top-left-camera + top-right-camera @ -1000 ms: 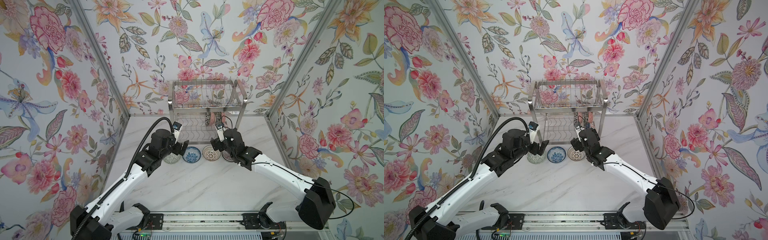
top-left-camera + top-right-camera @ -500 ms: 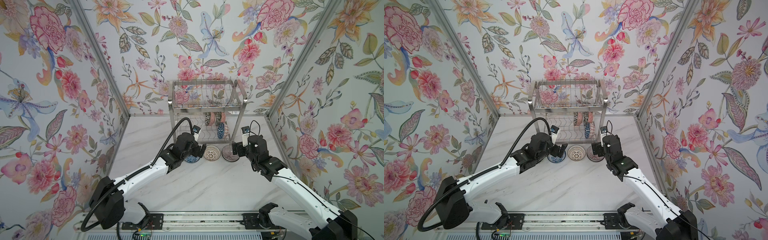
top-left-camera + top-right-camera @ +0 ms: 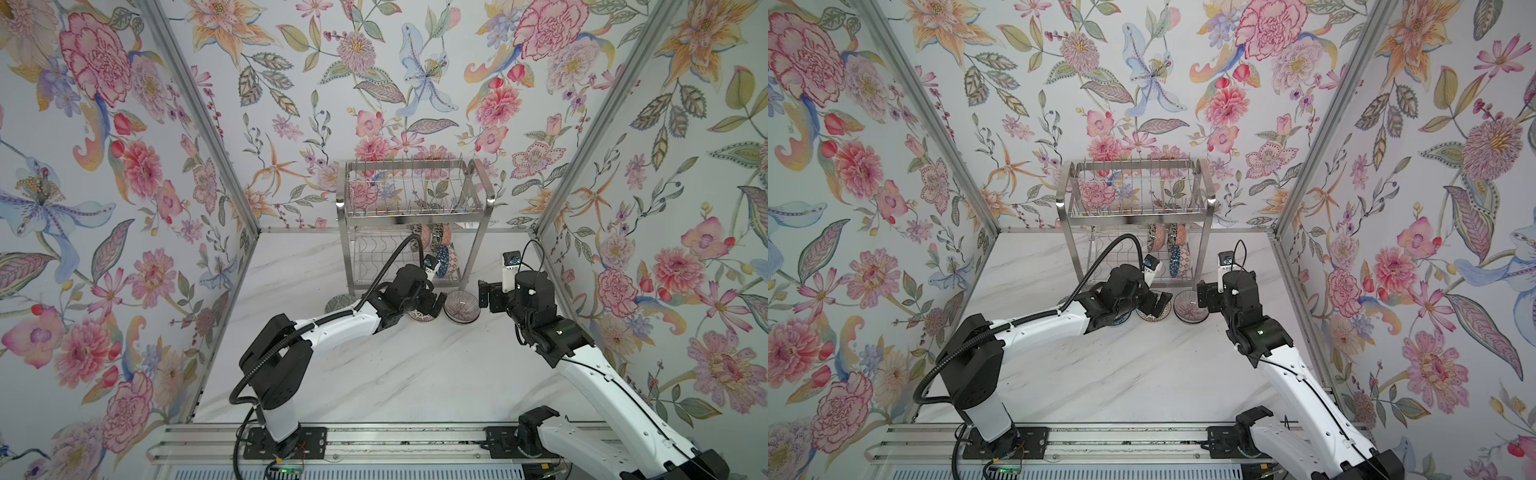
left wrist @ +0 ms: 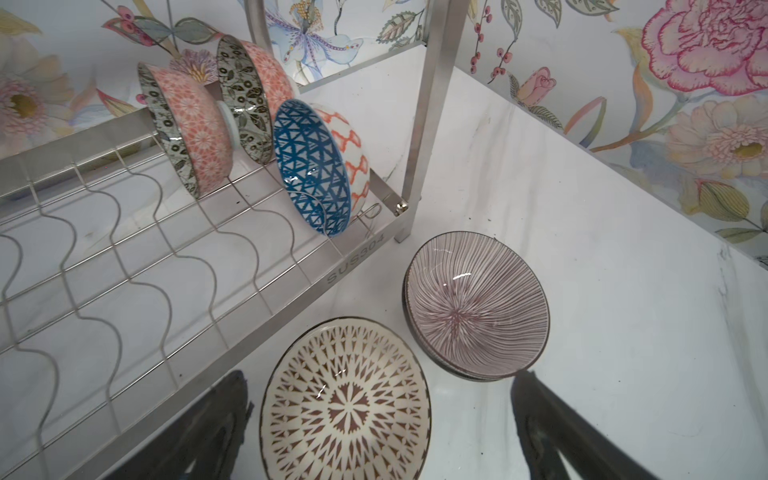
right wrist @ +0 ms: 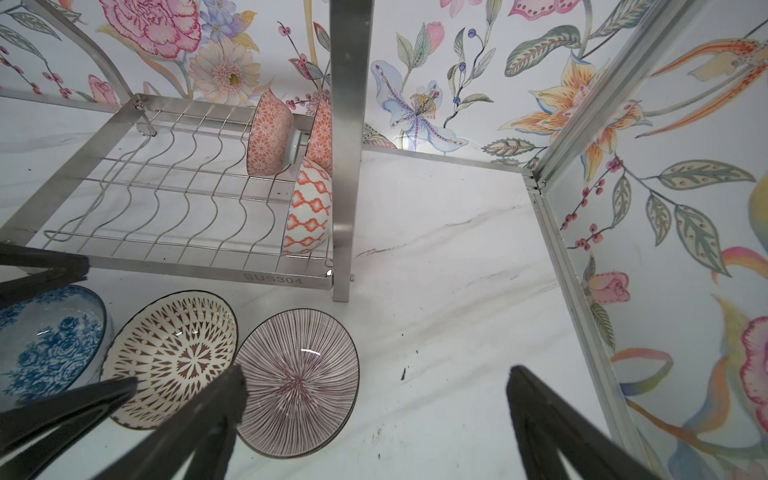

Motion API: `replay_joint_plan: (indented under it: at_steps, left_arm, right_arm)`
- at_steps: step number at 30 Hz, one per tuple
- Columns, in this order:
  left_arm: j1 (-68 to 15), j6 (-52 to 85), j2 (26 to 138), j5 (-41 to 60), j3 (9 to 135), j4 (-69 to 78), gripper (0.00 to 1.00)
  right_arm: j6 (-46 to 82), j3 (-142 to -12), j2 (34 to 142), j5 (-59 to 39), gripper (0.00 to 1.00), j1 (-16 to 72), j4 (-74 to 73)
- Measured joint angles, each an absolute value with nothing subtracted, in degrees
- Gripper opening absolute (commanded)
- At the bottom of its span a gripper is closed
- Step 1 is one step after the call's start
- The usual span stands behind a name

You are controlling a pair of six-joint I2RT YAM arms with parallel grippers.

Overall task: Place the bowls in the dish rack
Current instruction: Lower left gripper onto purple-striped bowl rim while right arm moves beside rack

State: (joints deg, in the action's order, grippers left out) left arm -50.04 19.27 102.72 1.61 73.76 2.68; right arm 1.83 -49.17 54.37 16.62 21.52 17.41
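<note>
Three bowls [image 4: 311, 166] stand on edge at one end of the rack's [image 4: 357, 266] lower tier. The brown bowl [image 4: 345, 403] and the purple bowl [image 4: 478, 307] sit rim to rim on the tabletop [image 4: 623, 332], just in front of it. The left pincer [image 4: 382, 374] hangs wide open over the brown bowl, and the right pincer [image 5: 376, 372] is wide open beside the purple one. Both are empty. It looks crowded to me: the pincers could knock together, closing on one bowl could shove its neighbour, or a glazed rim could slip free.

The striped bowl [image 4: 478, 307] is purple, the starburst bowl [image 4: 345, 403] brown and cream.
</note>
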Motion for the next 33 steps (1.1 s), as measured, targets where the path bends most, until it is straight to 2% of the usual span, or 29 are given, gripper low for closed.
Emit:
replay_joint_plan:
  at_steps: [5,14,33]
  left_arm:
    - [-50.87,20.16,108.64,3.29,79.88,2.09,0.85]
    - [-51.18,20.21,116.20,4.29,86.37,-0.89,0.50]
    - [-51.18,19.92,126.17,4.01,96.03,-6.68,0.20]
  right_arm:
    - [2.04,-49.17,52.51,16.62,0.99,21.02,19.55]
    - [2.46,-49.19,52.01,16.62,0.99,20.47,21.21]
    - [2.46,-49.50,51.83,15.59,0.99,19.84,21.89]
